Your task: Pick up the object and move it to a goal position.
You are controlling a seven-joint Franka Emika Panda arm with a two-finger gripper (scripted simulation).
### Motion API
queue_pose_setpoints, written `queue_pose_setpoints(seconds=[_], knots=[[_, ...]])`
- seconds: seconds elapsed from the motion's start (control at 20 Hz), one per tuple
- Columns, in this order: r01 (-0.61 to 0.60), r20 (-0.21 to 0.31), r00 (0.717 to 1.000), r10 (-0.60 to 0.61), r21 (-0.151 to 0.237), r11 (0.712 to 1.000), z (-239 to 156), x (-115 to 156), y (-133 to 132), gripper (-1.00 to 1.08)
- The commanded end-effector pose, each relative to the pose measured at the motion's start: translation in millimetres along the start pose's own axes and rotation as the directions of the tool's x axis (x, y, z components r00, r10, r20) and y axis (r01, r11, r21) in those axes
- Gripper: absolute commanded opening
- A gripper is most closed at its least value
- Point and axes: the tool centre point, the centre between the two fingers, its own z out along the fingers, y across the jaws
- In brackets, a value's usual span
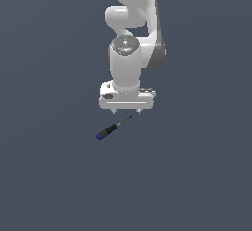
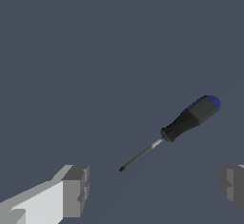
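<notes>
- Screwdriver lies flat on the table, its black handle and blue end cap toward the exterior view's left and nearer the camera, its thin shaft running up toward the exterior view's right.
- Its tip ends below the gripper; the handle lies clear of the gripper, off to the exterior view's left.
- In the wrist view the screwdriver sits diagonally ahead of the two fingers, with nothing between them.
- The gripper is spread wide and holds nothing; it appears to hover well above the table.
- The step in hand looks like the approach before the grasp.
- To do it well, I judge the gripper should shift toward the handle, the thicker and surer part, rather than pinch the thin shaft.
- Turning the wrist so the fingers close across the handle's width should stop it from rolling or swinging out.
- No goal marker is visible in either view.
</notes>
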Motion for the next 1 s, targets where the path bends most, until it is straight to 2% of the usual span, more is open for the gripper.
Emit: queue_pose_setpoints(seconds=[0.0, 0.55, 0.95], knots=[[0.0, 0.0, 1.0, 0.0, 0.0, 1.0, 0, 0, 0, 1.0], [0.044, 0.02, 0.999, -0.044, -0.003, 0.999, -3, -9, -11, 1.0], [-0.022, 0.019, 1.0, 0.022, -0.001, 1.0, 4, -8, -7, 1.0]])
